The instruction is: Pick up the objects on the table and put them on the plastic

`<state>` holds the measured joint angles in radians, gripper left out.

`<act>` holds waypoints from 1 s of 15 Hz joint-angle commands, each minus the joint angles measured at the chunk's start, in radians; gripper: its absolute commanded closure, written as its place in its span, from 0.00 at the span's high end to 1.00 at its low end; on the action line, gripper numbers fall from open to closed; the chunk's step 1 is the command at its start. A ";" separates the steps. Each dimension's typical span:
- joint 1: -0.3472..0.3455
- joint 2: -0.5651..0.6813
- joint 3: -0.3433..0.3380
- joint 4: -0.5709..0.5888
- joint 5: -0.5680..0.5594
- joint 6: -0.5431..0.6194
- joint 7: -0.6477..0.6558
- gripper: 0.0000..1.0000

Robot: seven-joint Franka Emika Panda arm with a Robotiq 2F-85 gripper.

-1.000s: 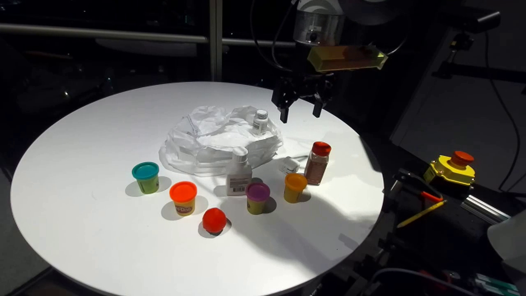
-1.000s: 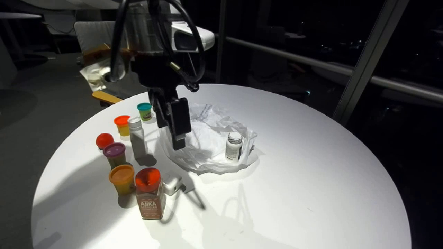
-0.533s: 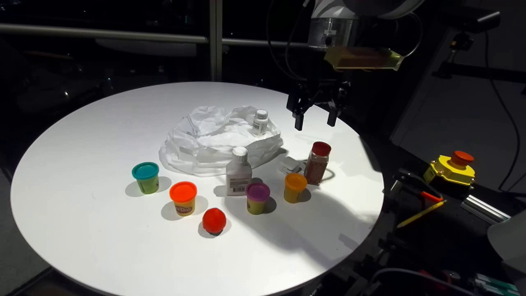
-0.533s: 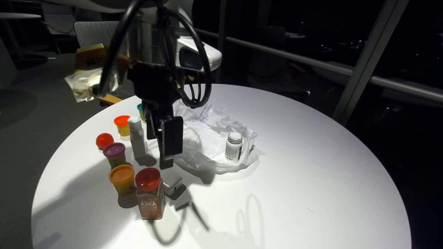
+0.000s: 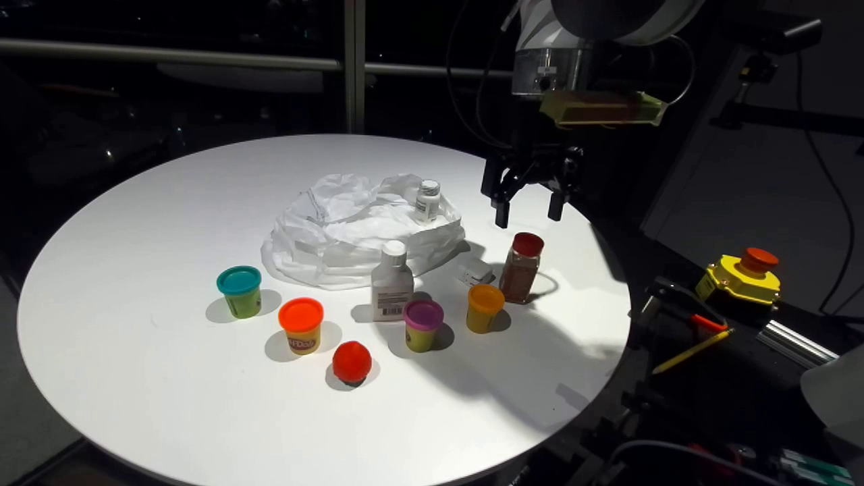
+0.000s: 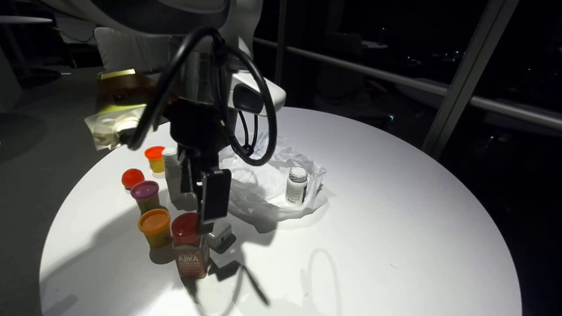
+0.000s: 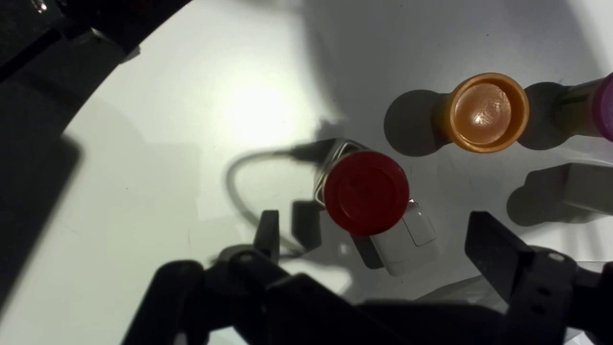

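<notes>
My gripper is open and empty, just above the red-lidded spice jar. In the wrist view the jar's red lid shows between and ahead of the spread fingers. A white adapter lies beside the jar. The crumpled white plastic bag holds a small white bottle, also seen in an exterior view. On the table stand a white flat bottle and tubs with teal, red-orange, purple and orange lids. A red ball lies in front.
The round white table carries everything. The orange tub stands close to the spice jar. The teal tub is hidden behind the arm in an exterior view. A yellow box with a red button sits off the table, among dark gear.
My open gripper has moved away from beside the plastic bag to over the spice jar, and has come lower. The objects on the table have not moved.
</notes>
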<state>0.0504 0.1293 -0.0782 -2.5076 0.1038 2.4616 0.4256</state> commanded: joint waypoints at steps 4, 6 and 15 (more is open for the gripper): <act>-0.006 0.061 0.022 0.018 -0.010 -0.006 0.003 1.00; -0.004 0.078 0.019 0.019 -0.016 -0.001 0.007 1.00; 0.010 0.050 0.012 -0.013 -0.040 0.044 0.032 0.28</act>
<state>0.0551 0.2124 -0.0682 -2.5026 0.0870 2.4828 0.4291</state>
